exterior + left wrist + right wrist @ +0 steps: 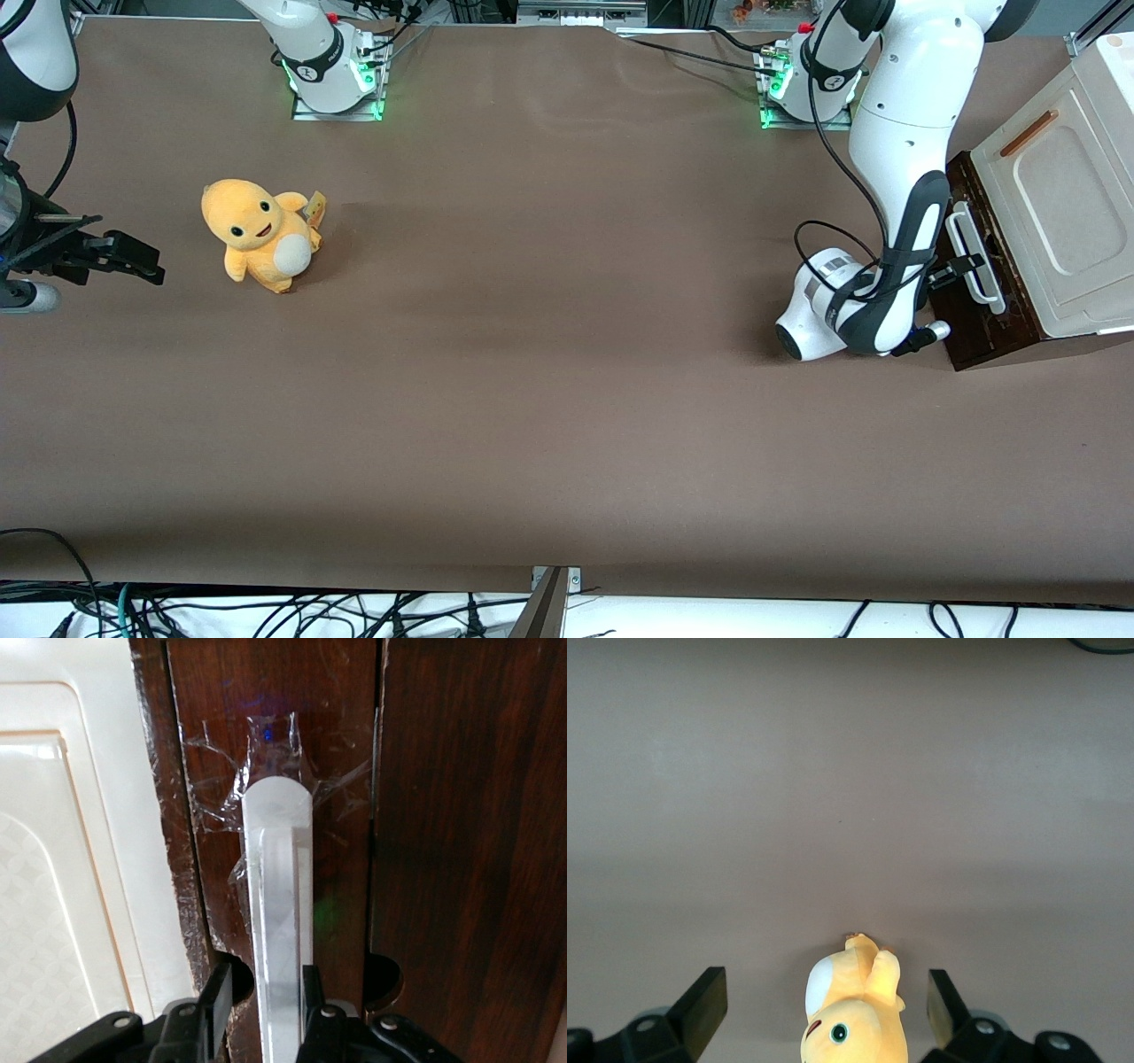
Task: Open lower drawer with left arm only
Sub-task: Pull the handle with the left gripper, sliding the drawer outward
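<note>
Brown matting covers my whole table, with the cabinet standing at the working arm's end and a yellow plush toy well apart toward the parked arm's end. My left arm is bent low in front of the cabinet. I see the lower drawer flush with its dark front, no pale inside showing, so I judge it not yet pulled. My gripper straddles its white loop handle, fingers still closing on either side. I judge the grasp not yet done; the pull remains.
</note>
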### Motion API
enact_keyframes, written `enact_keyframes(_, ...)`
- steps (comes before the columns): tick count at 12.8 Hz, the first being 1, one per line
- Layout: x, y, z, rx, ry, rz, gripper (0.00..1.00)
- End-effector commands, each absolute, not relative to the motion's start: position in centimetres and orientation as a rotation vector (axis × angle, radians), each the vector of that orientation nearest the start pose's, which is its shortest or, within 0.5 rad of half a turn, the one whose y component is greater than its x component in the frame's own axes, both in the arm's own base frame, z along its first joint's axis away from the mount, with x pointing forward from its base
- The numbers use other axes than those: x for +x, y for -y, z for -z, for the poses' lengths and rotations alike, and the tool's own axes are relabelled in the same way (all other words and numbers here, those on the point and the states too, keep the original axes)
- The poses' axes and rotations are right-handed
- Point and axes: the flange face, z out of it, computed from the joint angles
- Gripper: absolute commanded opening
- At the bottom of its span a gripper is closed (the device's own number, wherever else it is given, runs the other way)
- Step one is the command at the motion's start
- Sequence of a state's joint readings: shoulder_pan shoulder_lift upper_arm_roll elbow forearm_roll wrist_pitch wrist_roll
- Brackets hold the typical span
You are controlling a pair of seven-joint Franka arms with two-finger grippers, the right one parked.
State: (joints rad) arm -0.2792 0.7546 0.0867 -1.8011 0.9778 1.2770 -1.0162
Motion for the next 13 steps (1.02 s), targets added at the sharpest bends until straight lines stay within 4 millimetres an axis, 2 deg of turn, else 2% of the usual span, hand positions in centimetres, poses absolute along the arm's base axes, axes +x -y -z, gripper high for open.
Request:
enact_keyframes(1, 54.0, -0.1, -16.2, -1.561, 0.298, -0.337, 0.3)
enact_keyframes(3, 54.1, 0.0, -16.2, -1.564, 0.299, -0.335, 0.2)
enact_keyframes(9, 54.2, 0.1, -16.1, -1.567, 0.3, -0.334, 0.16)
enact_keyframes(13, 54.2, 1.2, -16.0, -1.588, 0.293, -0.334, 0.16)
